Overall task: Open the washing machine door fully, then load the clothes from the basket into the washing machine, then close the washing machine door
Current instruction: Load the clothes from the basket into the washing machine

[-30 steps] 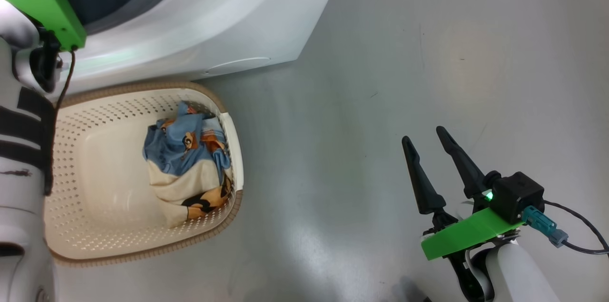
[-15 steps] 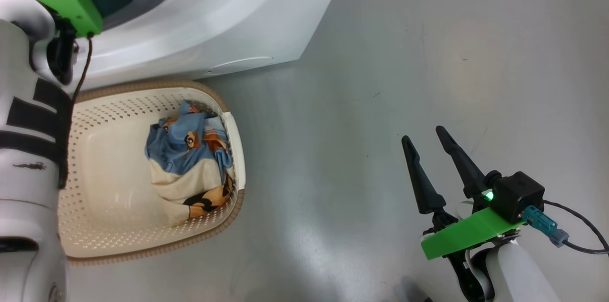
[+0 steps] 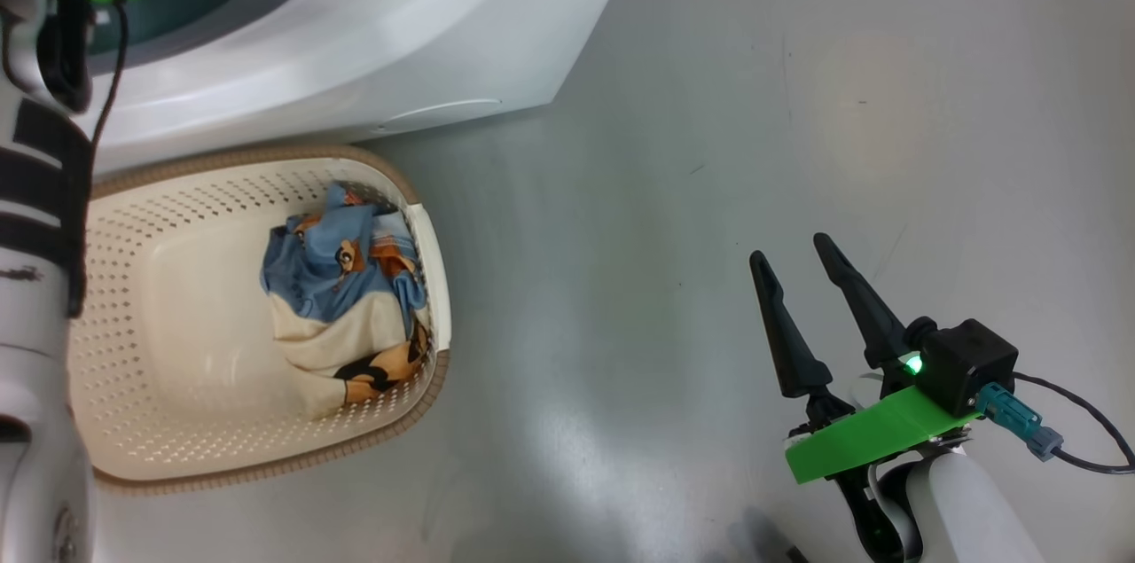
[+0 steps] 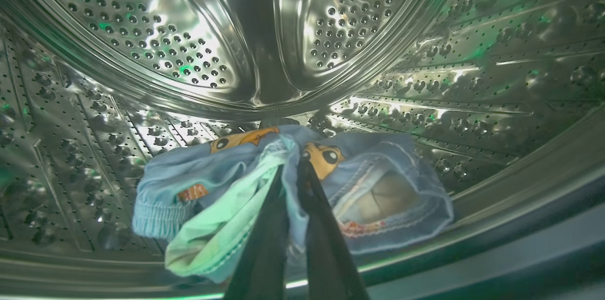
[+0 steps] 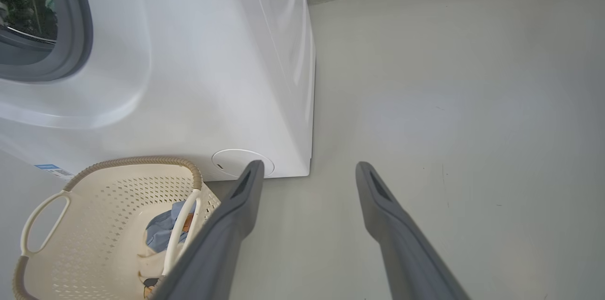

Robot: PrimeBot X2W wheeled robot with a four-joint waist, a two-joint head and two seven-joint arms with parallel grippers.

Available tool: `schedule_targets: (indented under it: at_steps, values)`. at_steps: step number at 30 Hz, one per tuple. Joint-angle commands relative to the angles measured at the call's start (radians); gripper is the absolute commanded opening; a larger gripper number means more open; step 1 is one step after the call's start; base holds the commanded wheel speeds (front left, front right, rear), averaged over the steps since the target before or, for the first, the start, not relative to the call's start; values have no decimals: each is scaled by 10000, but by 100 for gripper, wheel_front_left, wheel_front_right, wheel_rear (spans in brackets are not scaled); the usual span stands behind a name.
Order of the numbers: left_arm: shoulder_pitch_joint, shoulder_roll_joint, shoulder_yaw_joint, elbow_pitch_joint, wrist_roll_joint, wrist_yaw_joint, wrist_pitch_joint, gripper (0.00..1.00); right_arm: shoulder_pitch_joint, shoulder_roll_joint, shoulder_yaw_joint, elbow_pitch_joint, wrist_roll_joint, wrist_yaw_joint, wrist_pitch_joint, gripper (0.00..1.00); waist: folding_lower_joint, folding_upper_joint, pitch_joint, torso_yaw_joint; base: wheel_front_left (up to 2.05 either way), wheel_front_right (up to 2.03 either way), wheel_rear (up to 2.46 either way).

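Inside the drum (image 4: pixel 142 30) of the washing machine (image 3: pixel 355 40), the left tool (image 4: pixel 290 165) was pinched shut on a light-blue piece of the clothes (image 4: pixel 378 167). The rest lay bunched in the basket (image 3: pixel 177 448) on the floor (image 3: pixel 709 102) just beside the machine. The right tool (image 3: pixel 789 248) hung apart, empty.

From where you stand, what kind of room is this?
Probably a laundry area: a white washing machine with a steel drum, a basket of clothes beside it, a grey floor.

The blue label (image 5: pixel 47 167) on the washing machine (image 5: pixel 198 78) cannot be read.
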Motion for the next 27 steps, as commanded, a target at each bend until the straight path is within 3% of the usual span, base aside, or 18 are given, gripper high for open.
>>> schedule_targets:
  at_steps: [1, 14, 27]
  values:
    - [-258, 501, 38, -134, 45, -44, -77, 0, 207, 7, 215, -227, 123, 16, -48, 100, 0, 0, 73, -17, 0, 0, 0]
    - [-1101, 756, -360, -47, 15, -145, -510, 0, 223, 7, 264, -301, 143, 16, -48, 100, 0, 0, 765, 4, 0, 0, 0]
    - [-1723, 1056, -577, -1677, 250, -171, -839, 0, 213, 7, 457, -315, 280, 16, -48, 100, 0, 0, 1173, -128, 0, 0, 0]
